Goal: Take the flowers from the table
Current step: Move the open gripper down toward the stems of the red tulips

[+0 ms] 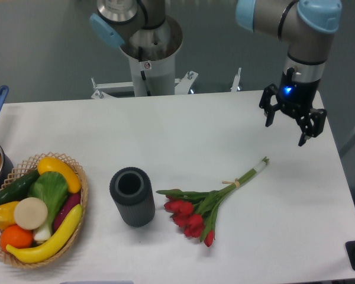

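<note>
- The flowers (210, 203), a bunch of red tulips, lie flat on the white table (183, 142), right of centre and towards the near edge. The red heads point near-left and the cut stem ends point far-right.
- A thin pale band circles the stems about two-thirds of the way from the heads to the cut ends.
- The gripper (286, 122) hangs above the far right part of the table with its two fingers spread wide and nothing between them. It is well apart from the bunch, beyond the stem ends.
- Judged from its look, the bunch should be light, limp and easily bruised. The heads and leaves would crush or tear under a hard squeeze, and the stems may bend or slip apart.
- The best hold is likely across the bundled stems at or just beside the band, where they are gathered tight and lie narrow enough for the spread fingers to straddle.
- Taken there, the heavier head end would probably droop, so a gentle, level lift seems wise.
- A dark ribbed cylinder vase (132, 196) stands just left of the heads, so an approach from the right keeps away from it.
- A basket of fruit and vegetables (36, 210) sits at the near left, far from the work.
</note>
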You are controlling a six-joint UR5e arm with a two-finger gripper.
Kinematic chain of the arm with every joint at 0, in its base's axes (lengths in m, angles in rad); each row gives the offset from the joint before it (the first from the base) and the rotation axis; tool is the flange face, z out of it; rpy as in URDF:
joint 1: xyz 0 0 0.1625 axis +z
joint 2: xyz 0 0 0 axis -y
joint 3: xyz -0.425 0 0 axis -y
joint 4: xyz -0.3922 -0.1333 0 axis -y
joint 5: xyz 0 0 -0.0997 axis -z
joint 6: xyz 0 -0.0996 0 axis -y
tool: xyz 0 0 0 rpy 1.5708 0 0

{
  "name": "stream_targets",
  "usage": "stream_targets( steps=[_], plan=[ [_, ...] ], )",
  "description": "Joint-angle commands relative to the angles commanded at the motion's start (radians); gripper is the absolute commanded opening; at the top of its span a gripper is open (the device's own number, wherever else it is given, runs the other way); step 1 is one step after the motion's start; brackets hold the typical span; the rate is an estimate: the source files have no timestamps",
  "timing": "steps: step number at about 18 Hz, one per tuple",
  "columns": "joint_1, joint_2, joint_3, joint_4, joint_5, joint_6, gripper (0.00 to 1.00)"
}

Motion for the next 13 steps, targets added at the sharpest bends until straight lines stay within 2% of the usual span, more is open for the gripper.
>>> stream_targets(
  steps=[2, 5, 13],
  plan=[
    [-0.008, -0.018, -0.006, 0.015, 0.000, -0.028, 1.00],
    [-0.052, -0.049, -0.020, 0.089, 0.000, -0.036, 1.00],
    [-0.140, -0.147, -0.031, 0.094, 0.005, -0.077, 1.00]
  ],
)
